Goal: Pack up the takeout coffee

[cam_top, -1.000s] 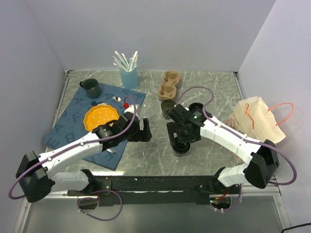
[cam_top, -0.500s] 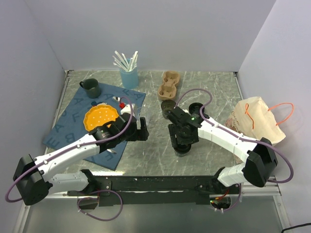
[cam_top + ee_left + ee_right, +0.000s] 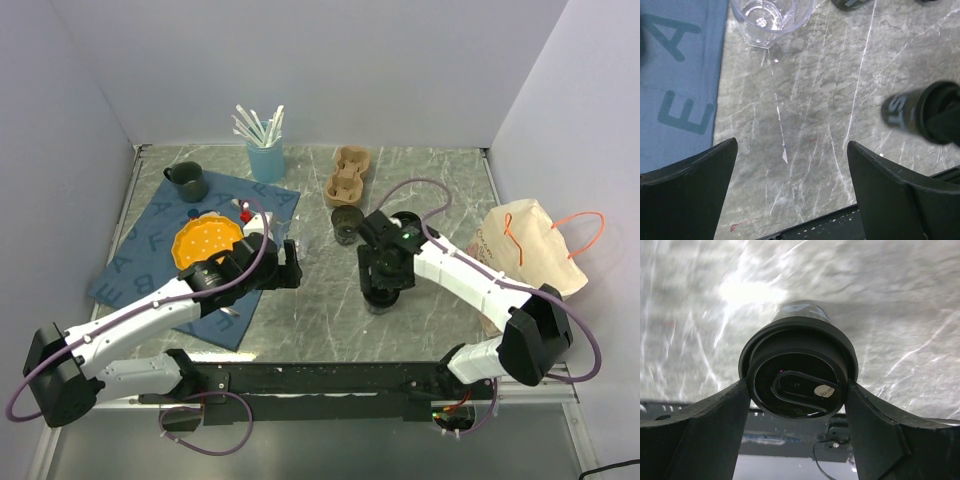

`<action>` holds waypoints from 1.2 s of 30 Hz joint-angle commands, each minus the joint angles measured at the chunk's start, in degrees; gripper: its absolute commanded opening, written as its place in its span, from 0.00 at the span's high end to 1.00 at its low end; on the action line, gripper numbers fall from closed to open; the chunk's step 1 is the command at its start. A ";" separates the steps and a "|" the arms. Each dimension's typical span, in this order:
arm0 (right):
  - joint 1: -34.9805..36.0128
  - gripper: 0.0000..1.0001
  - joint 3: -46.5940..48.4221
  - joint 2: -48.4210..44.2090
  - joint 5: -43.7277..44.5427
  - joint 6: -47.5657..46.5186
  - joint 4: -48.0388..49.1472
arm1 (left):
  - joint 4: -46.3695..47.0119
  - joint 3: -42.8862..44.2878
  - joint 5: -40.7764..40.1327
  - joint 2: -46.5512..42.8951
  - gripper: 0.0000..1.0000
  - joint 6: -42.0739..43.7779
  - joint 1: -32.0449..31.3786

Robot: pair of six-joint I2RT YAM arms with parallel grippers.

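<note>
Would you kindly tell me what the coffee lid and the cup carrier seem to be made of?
The coffee lid: likely moulded plastic, matte black with a soft sheen and crisp embossed ridges. The cup carrier: probably moulded paper pulp, dull tan with rounded wells.

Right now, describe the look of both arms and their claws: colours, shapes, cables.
Both arms have white link shells with black joints and black bases: the left arm and the right arm. A purple cable loops along each. The left claw and right claw are matte black, each with two broad, wedge-shaped fingers.
</note>
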 commanded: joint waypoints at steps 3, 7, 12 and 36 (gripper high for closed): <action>-10.53 0.26 2.24 1.76 3.27 -3.98 2.92 | -2.36 -0.39 -2.45 -3.30 0.03 -0.89 -0.12; -15.81 0.26 6.28 5.80 3.70 -6.10 3.18 | -2.72 -0.92 -1.66 -5.05 0.03 -2.30 -0.12; -20.56 0.26 9.80 10.73 3.70 -6.98 3.10 | -4.39 -0.39 -2.80 -5.85 0.03 -2.48 -0.12; -23.46 0.06 33.85 7.49 3.34 -8.12 -12.28 | -7.21 5.06 -5.53 -4.27 0.03 -1.78 -0.03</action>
